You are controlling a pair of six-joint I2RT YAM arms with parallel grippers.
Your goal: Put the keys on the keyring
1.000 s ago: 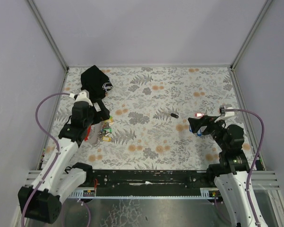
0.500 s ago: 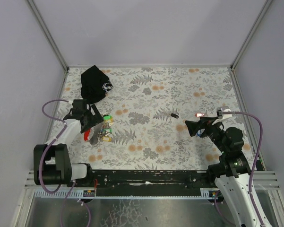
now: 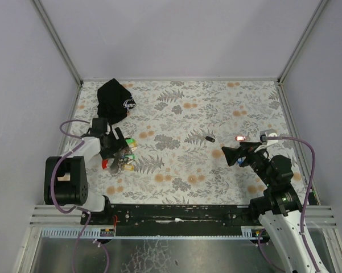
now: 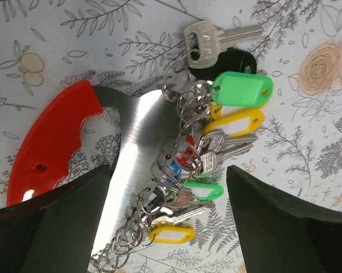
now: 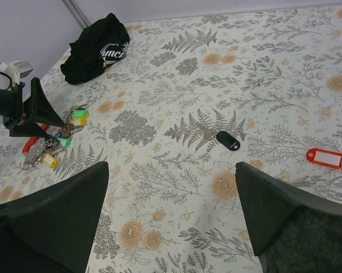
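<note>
The keyring (image 4: 134, 153) is a steel bar with a red handle (image 4: 51, 136), lying flat at the table's left (image 3: 105, 164). Several small rings hang on the bar and carry keys with green (image 4: 242, 91) and yellow (image 4: 171, 233) tags. This bunch (image 3: 125, 156) also shows in the right wrist view (image 5: 60, 142). My left gripper (image 4: 169, 173) hovers open just above it (image 3: 111, 147) and holds nothing. A loose key with a black tag (image 3: 210, 138) (image 5: 227, 140) and a red tag (image 3: 239, 137) (image 5: 326, 157) lie mid-right. My right gripper (image 3: 230, 153) (image 5: 172, 166) is open and empty over bare cloth.
A black cap with a white logo (image 3: 115, 101) (image 5: 97, 48) lies at the back left corner. The flowered cloth (image 3: 182, 114) covers the table, which has grey walls on three sides. A bit of blue (image 3: 239, 162) shows beside the right gripper.
My left arm has folded back and low while its gripper stays over the key bunch. The right gripper has edged slightly left. Both stay open.
</note>
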